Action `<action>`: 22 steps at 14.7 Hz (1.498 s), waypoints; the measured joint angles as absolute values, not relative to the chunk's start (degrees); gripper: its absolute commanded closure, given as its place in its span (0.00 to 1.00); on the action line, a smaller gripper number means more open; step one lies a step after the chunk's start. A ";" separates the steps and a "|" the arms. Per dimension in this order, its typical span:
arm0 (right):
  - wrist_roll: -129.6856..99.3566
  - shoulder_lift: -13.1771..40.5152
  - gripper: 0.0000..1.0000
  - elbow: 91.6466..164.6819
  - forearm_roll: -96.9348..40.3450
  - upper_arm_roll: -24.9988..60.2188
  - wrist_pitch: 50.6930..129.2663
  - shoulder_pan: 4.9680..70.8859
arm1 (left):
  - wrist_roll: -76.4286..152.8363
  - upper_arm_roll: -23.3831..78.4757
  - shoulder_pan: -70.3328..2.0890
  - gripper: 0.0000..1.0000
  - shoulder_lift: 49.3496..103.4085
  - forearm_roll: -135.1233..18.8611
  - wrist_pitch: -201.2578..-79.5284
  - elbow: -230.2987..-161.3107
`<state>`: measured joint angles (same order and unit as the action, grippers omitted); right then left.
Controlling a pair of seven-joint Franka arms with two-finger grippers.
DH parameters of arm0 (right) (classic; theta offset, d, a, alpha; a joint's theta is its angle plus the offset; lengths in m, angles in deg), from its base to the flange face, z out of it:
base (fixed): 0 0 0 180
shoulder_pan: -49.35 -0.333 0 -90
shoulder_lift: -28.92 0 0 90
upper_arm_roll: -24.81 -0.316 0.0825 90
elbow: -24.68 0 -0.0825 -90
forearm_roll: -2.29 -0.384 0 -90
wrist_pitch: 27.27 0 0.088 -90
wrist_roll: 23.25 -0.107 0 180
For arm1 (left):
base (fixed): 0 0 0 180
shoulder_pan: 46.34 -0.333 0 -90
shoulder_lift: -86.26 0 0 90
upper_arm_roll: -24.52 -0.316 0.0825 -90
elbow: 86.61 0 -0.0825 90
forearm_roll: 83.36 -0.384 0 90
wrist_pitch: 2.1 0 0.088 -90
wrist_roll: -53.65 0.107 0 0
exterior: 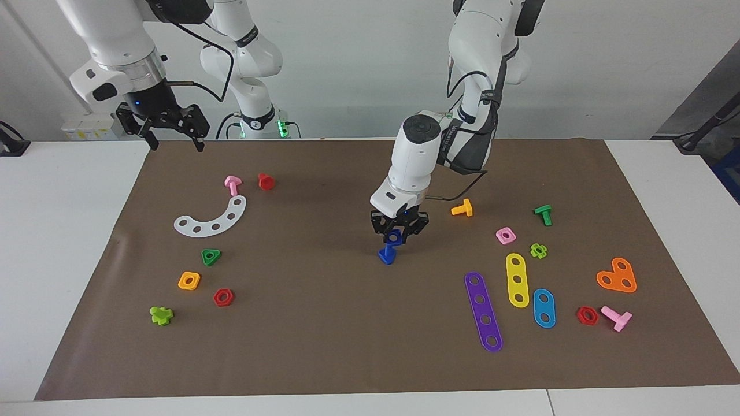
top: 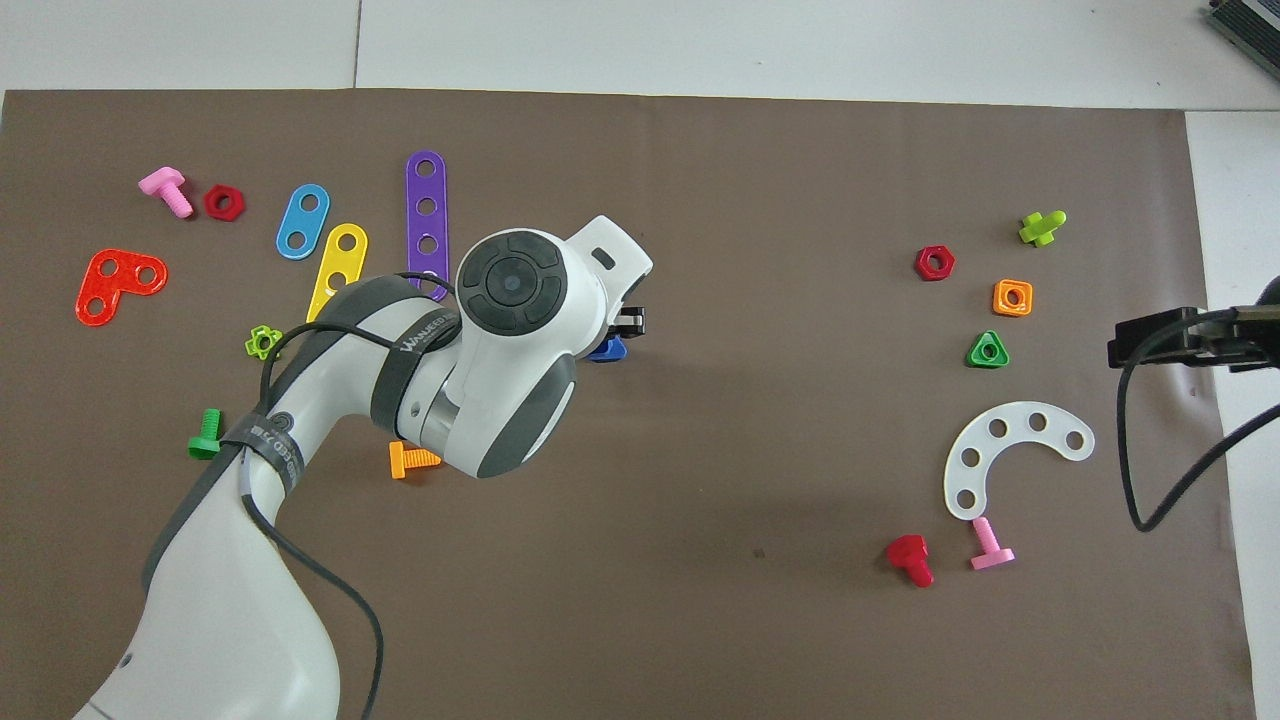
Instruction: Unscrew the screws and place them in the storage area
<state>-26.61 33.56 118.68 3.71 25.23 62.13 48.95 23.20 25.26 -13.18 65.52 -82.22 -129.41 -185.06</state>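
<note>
My left gripper [exterior: 396,236] is low over the middle of the mat, shut on a blue square nut [exterior: 395,236]. The dark-blue bolt [exterior: 387,255] sits under the nut, tilted, with its head at the mat; I cannot tell whether it touches. In the overhead view the left wrist covers them and only a blue corner [top: 608,350] shows. The storage area [exterior: 191,254] lies toward the right arm's end, with a green triangle nut [exterior: 211,256], an orange square nut [exterior: 189,281], a red hexagon nut [exterior: 223,297] and a white curved strip [exterior: 211,218]. My right gripper [exterior: 176,143] waits open and empty, raised over the mat's edge.
A pink bolt [exterior: 232,185], a red bolt [exterior: 266,181] and a lime piece [exterior: 161,315] lie around the storage area. Toward the left arm's end lie an orange bolt [exterior: 462,208], a green bolt [exterior: 543,214], a pink nut [exterior: 505,235] and purple [exterior: 483,312], yellow [exterior: 517,279] and blue [exterior: 544,308] strips.
</note>
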 measured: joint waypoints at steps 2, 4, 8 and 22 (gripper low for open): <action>-26.61 33.56 0.00 118.68 3.71 25.23 62.13 48.95 | 23.60 25.04 -15.30 0.84 67.66 -82.24 -129.38 -187.87; -26.61 33.56 0.00 118.68 3.71 25.23 62.13 48.95 | 25.92 24.96 -18.37 0.83 69.77 -82.24 -129.37 -190.72; -26.61 33.56 0.00 118.68 3.71 25.23 62.13 48.95 | 33.47 24.81 -24.75 0.83 71.65 -82.25 -129.67 -194.84; -40.93 25.96 0.00 121.10 0.14 24.63 78.80 33.30 | 45.51 25.03 -32.61 0.00 73.45 -82.25 -145.37 -207.34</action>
<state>-40.93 25.96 121.10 0.14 24.63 78.80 33.30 45.51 25.03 -32.61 73.45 -82.25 -145.37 -207.34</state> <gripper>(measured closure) 0.000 0.229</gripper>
